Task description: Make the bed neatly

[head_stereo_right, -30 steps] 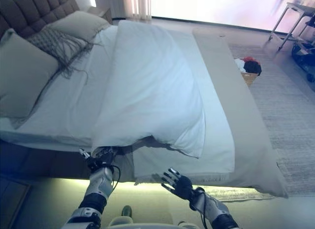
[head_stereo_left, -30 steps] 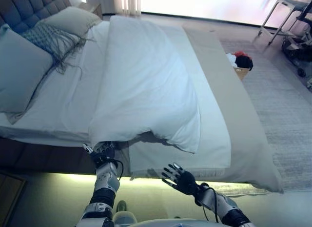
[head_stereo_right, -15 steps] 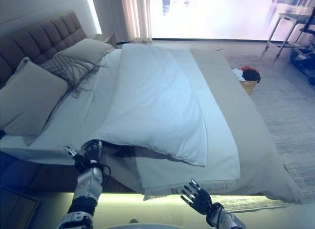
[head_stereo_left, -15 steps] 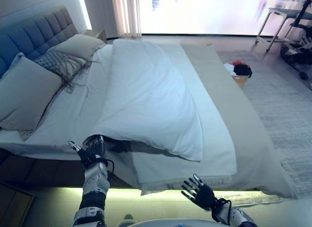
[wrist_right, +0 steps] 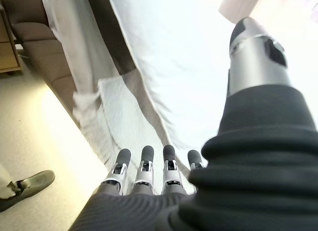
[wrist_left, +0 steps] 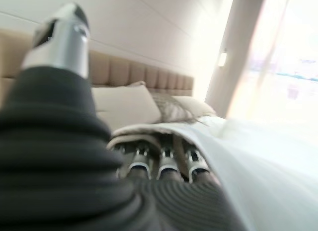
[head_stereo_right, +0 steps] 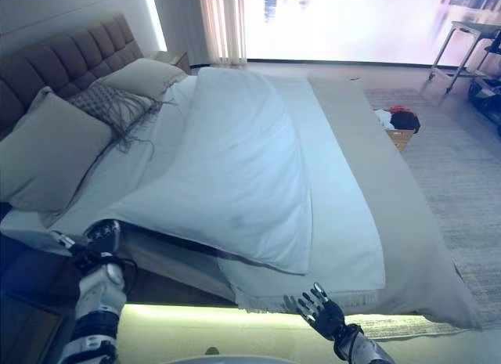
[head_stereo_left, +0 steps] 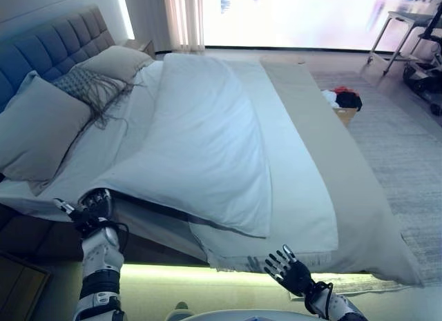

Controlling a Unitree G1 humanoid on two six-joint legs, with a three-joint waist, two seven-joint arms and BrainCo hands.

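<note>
A white duvet (head_stereo_left: 200, 141) lies folded back along the middle of the bed, over a white sheet (head_stereo_left: 304, 190). My left hand (head_stereo_left: 93, 207) is at the bed's near edge, its fingers (wrist_left: 164, 164) curled on the duvet's near corner (wrist_left: 258, 166), which stretches out toward the pillow end. My right hand (head_stereo_left: 291, 273) is open and empty, fingers (wrist_right: 149, 164) straight, low in front of the bed's near edge, by the sheet's hanging fringe (wrist_right: 94, 116).
Two large pillows (head_stereo_left: 38, 128) (head_stereo_left: 114, 62) and a fringed cushion (head_stereo_left: 90, 86) lean on the tufted headboard (head_stereo_left: 48, 52). A beige cover (head_stereo_left: 345, 169) drapes the foot end. A basket of clothes (head_stereo_left: 343, 103) stands on the rug (head_stereo_left: 407, 148). A metal table (head_stereo_left: 397, 21) stands far right.
My left hand has moved left toward the pillow end with the duvet corner, spreading the duvet's near edge wider. My right hand has sunk lower. The camera has also shifted.
</note>
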